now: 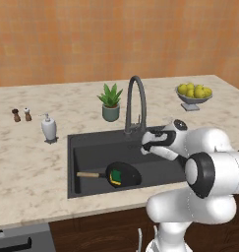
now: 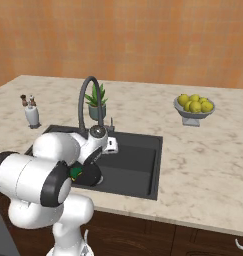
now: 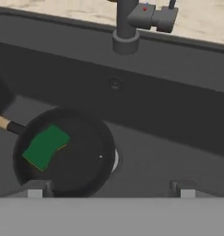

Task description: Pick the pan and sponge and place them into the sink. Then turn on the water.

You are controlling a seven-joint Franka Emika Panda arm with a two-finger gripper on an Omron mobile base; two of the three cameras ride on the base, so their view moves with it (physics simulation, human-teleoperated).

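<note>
Left base view: the pan (image 1: 124,174) lies on the floor of the sink (image 1: 91,142), toward the front, its wooden handle pointing left. The sponge (image 1: 115,176) rests inside the pan, green face up with a yellow edge showing. The faucet (image 1: 135,104) arches up from the back rim of the basin; no stream falls from its spout. The gripper (image 1: 145,143) hangs over the basin just in front of the faucet base, above and to the right of the pan. On the counter (image 1: 32,162) stand a soap dispenser (image 1: 49,129) left of the sink, two shakers (image 1: 21,115) farther back, a potted plant (image 1: 110,102) beside the faucet, and a bowl of lemons (image 1: 194,94) to the right.

Right base view: the arm covers most of the pan (image 2: 90,174); a dark edge and a bit of green sponge (image 2: 75,173) show beside the elbow. The gripper (image 2: 112,145) sits over the sink (image 2: 143,165), near the faucet (image 2: 87,105).

Hand view: the pan (image 3: 81,161) holds the sponge (image 3: 45,146) left of centre, partly covering the drain. The faucet (image 3: 127,23) base and its side lever sit on the far rim. The two fingertips (image 3: 34,189) stand wide apart — spread fully, nothing between them.
</note>
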